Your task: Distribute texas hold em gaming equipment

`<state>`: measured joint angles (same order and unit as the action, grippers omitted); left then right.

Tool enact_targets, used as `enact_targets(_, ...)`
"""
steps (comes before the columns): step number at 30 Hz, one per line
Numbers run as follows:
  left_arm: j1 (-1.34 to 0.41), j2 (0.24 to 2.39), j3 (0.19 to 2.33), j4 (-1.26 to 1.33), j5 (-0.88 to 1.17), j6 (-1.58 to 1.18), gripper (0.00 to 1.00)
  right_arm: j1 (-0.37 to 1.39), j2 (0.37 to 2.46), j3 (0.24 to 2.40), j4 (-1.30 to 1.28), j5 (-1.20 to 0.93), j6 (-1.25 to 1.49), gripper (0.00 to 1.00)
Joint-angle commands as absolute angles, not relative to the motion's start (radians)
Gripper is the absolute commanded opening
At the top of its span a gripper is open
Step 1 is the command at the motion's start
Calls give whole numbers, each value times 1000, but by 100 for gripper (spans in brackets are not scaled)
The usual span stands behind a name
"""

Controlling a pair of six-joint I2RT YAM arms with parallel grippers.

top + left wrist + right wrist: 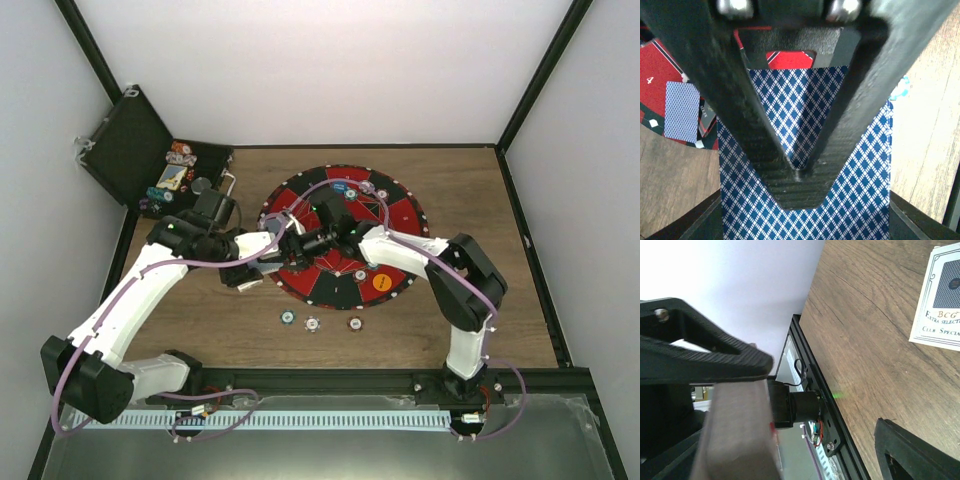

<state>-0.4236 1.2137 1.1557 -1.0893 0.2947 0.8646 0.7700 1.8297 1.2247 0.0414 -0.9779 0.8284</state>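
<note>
Blue-backed cards (855, 200) fill our left claw (797, 174), pinched flat, long axis along its fingers, over the left edge of the mat (400, 215). Our right claw (825, 395), spread and empty, hangs just right of them.

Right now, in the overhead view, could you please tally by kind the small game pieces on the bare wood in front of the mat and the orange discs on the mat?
Striped poker chips on the table in front of the mat: 3
Orange button discs on the mat: 1
Total: 4
</note>
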Motion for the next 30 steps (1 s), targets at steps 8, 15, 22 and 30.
enact_targets(8, -428, 1217, 1201, -1088, 331, 873, 4, 753, 1899, 1256, 60, -999, 829, 78)
enact_targets(15, -428, 1209, 1196, -1087, 329, 872, 4, 707, 1873, 1201, 49, -997, 810, 74)
enact_targets(22, -428, 1212, 1191, -1081, 332, 868, 4, 691, 1844, 1198, 2, -987, 779, 70)
enact_targets(30, -428, 1211, 1163, -1065, 328, 868, 4, 686, 1777, 1225, -79, -952, 722, 64)
